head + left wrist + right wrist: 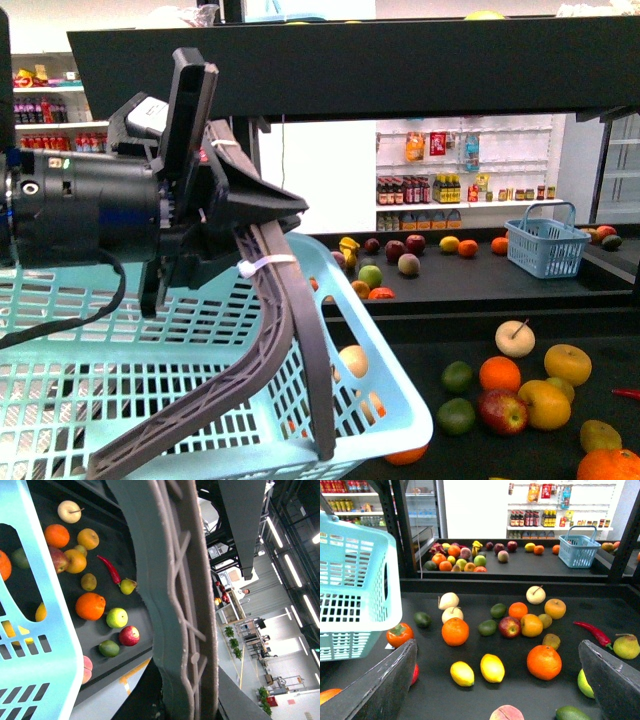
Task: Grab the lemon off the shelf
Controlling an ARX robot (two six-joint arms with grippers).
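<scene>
Two lemons [492, 668] lie untouched on shelf [435, 697]; right gripper [497, 645] open, empty, near them; left gripper [225, 160] clamps basket handle [285, 330]. Whole pick remains.

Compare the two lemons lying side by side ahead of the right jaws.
The basket-side lemon looks smaller and slimmer than the orange-side lemon. The basket-side lemon lies turned at an angle to the orange-side lemon, which looks plumper and blunter. Both are plain bright yellow and lie free on the shelf.

the black shelf [430, 650] holds lemons [492, 668], oranges [455, 631], an apple [509, 627] and a red chili [592, 632].
</scene>
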